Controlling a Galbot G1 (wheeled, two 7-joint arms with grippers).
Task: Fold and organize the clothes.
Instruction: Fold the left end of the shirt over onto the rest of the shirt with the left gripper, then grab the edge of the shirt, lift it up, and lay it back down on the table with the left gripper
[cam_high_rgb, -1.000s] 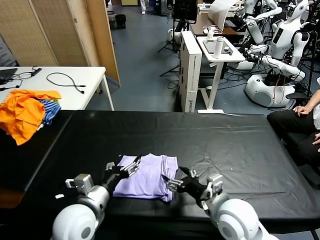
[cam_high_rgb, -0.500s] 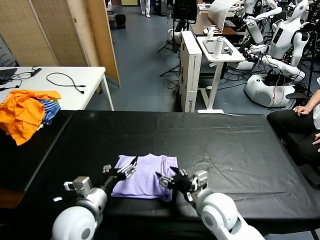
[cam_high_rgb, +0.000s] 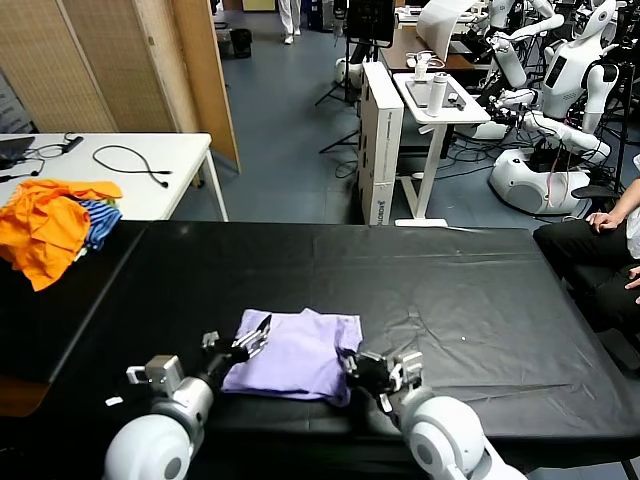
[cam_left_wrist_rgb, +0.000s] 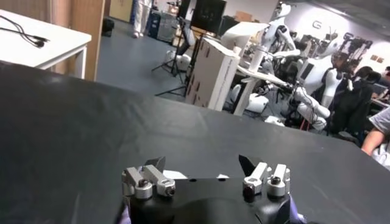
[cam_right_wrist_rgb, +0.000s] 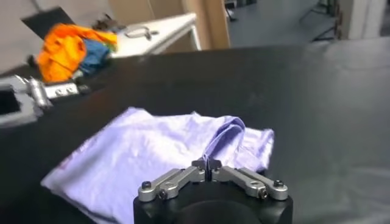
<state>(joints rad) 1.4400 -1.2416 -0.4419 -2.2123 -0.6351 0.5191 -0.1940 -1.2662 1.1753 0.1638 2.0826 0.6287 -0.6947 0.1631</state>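
Folding appears well advanced: the lavender T-shirt (cam_high_rgb: 295, 355) lies as a compact, roughly rectangular bundle near the front edge of the black surface (cam_high_rgb: 470, 290), with several layers stacked. The right gripper (cam_right_wrist_rgb: 208, 166) is closed on a raised fold of fabric at the shirt's right edge; in the right wrist view the fingertips meet around a pinched ridge of cloth. The left gripper (cam_high_rgb: 252, 338) sits at the shirt's left edge with its jaws spread wide and nothing between them, as the left wrist view shows. By judgement, at least one more fold or a final flattening remains, followed by placing the bundle neatly; the lifted ridge indicates the shirt is not yet settled.

Beyond the shirt, the surface is a wide black sheet with slight wrinkles. A pile of orange garments (cam_high_rgb: 45, 225) with a blue-striped garment (cam_high_rgb: 98, 222) rests at the surface's far left corner, well apart from the shirt. Behind the surface stand a white table (cam_high_rgb: 110, 170) with cables, wooden partitions, and several other robots (cam_high_rgb: 560, 120).
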